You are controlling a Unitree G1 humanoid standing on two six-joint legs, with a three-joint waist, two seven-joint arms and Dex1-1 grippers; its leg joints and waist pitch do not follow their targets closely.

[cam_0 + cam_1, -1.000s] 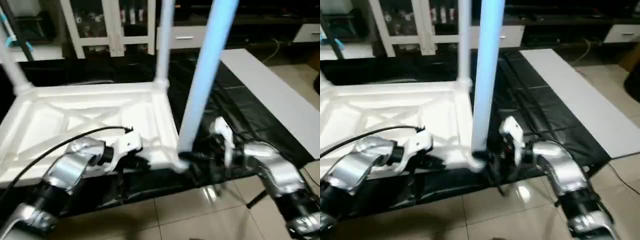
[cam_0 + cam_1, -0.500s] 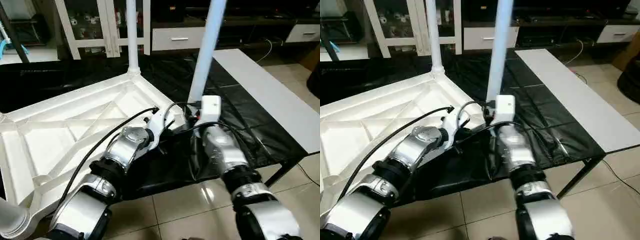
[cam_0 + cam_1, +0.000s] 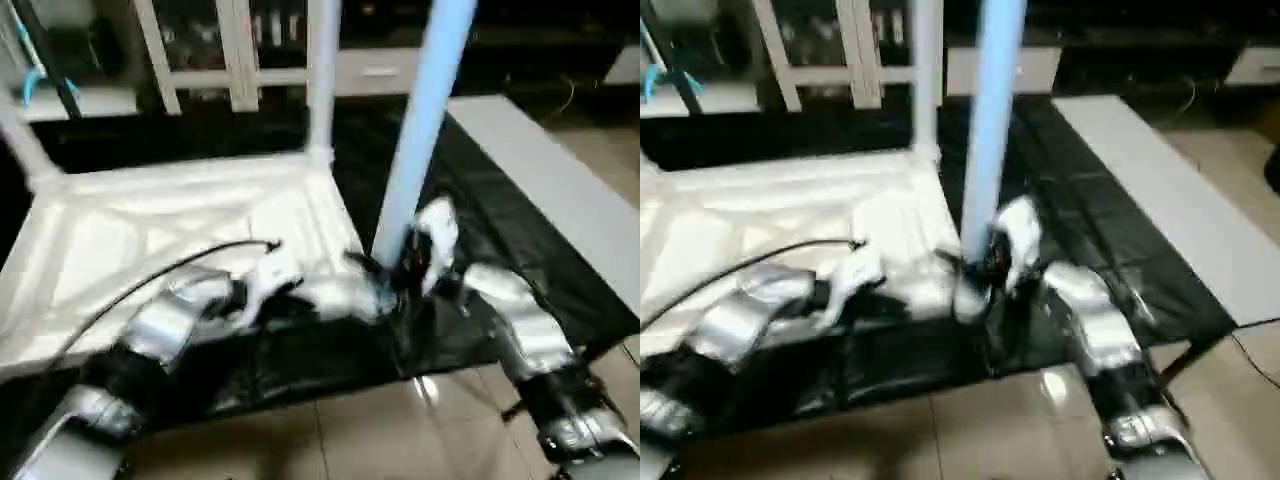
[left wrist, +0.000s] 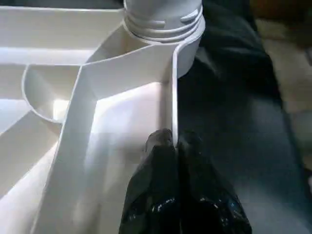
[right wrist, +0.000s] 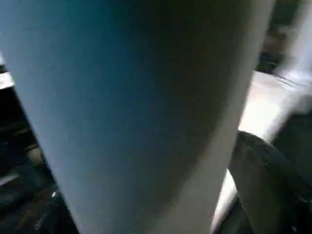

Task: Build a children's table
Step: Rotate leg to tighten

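The children's table lies upside down: the white tabletop (image 3: 150,230) shows its ribbed, X-braced underside on the black-covered table. Three white legs stand up from its corner sockets: far left (image 3: 22,140), far right (image 3: 322,80) and near right (image 3: 425,120). The near right leg's threaded base (image 4: 163,19) sits in its socket. My left gripper (image 4: 174,141) is shut on the tabletop's thin rim just short of that socket. My right gripper (image 3: 395,275) is at the foot of the near right leg (image 5: 136,107); one dark finger (image 5: 265,180) stands a little off the tube.
A white cabinet (image 3: 240,50) with glass doors stands behind the table. A long white board (image 3: 540,180) lies along the right side on the black sheet (image 3: 470,210). Tiled floor (image 3: 330,440) is below the near edge. A black cable (image 3: 140,285) runs over my left forearm.
The head camera has swung, so the whole picture has shifted. Both grippers stay at the near right corner. The right gripper's fingers have eased apart around the leg.
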